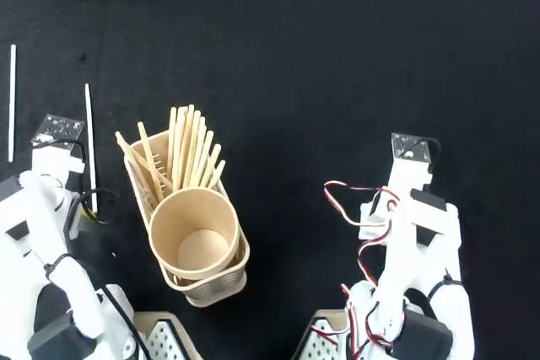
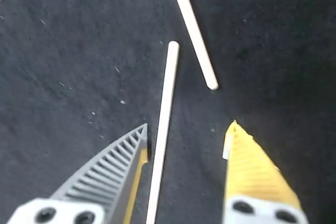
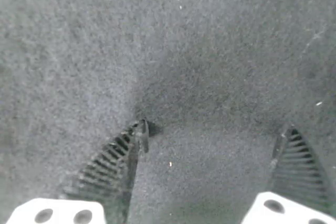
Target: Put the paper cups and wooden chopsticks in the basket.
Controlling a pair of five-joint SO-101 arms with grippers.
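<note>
Stick (image 2: 167, 93) btwn spread L gripper (image 2: 187, 125) tips; 2nd stick (image 2: 191, 30) near.

1. Flat table (image 1: 337, 65), covered in black cloth.
2. Beige basket (image 1: 215, 294) stands directly on the cloth.
3. Near white stick (image 1: 89, 145) lies flat, left of the basket, apart from it.
4. Far white stick (image 1: 12, 103) lies further left of the basket, roughly parallel.

Paper cups (image 1: 201, 240), wooden chopsticks (image 1: 187, 147) — in basket (image 1: 216, 291)
</note>
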